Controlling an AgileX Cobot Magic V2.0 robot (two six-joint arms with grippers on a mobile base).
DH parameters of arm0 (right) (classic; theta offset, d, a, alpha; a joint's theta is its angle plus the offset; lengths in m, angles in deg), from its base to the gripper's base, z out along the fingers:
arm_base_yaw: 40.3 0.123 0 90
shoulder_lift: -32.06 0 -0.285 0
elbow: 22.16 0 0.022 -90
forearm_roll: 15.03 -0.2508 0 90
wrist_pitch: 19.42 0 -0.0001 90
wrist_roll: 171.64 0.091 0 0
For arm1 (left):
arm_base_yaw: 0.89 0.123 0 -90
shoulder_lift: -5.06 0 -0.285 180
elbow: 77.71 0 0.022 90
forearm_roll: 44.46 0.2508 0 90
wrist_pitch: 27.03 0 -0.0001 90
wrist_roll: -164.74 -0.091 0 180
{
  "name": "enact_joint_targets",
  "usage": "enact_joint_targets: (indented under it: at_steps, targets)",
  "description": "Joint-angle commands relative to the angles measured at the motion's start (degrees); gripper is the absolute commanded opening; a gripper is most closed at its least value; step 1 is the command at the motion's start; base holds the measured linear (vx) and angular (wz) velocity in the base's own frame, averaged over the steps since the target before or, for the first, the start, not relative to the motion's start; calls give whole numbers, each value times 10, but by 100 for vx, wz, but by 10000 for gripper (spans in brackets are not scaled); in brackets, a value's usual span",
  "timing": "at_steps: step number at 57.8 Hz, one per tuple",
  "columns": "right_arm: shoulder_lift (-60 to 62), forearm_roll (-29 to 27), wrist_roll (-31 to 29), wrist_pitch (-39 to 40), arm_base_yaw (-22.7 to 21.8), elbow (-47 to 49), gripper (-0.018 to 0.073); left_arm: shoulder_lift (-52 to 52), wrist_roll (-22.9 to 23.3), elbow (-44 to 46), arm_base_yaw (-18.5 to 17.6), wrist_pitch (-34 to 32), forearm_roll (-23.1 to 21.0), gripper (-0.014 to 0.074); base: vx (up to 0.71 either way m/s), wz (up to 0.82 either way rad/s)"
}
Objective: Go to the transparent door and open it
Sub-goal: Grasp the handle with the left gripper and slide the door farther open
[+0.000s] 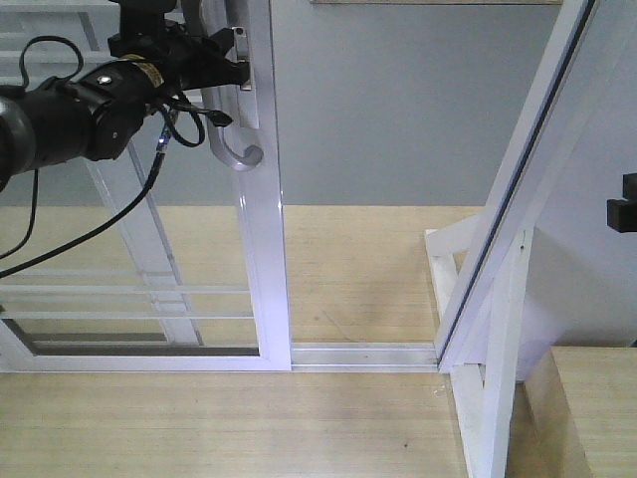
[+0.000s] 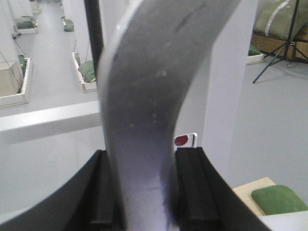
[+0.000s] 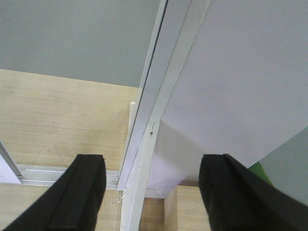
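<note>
White-framed glass makes up the door [image 1: 261, 249], which is seen at the left of the front view on a floor track [image 1: 363, 355], its stile standing well apart from the slanted post [image 1: 518, 189] at the right so that a gap is left between them. The curved handle [image 1: 237, 119] on that stile is clamped between the fingers [image 2: 190, 187] of the left gripper [image 1: 227, 62]. The right gripper [image 3: 151, 192] is held wide open, with nothing between its fingers, near the post.
</note>
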Motion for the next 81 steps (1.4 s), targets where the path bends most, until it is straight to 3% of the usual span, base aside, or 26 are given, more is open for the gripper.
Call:
enact_joint_targets:
  at_steps: [1,20,32,48,60,81]
  targets:
    - [8,23,0,35,-3,17,498,-55,-1,-27,24,-36,-22,258,0,0]
    - [8,44,-1,35,-3,17,498,-101,-2,-140,89,-92,-37,264,0,0]
    - [8,43,-1,36,-3,17,498,-118,-2,-171,121,-91,-37,264,0,0]
    - [8,42,0,35,-3,17,498,-175,-2,-215,137,-66,-37,300,0,0]
    - [8,42,0,36,-3,17,498,-269,-34,-303,141,-84,-34,301,0,0]
    - [8,42,-1,33,-3,17,498,-442,-30,-419,141,-96,-36,300,0,0]
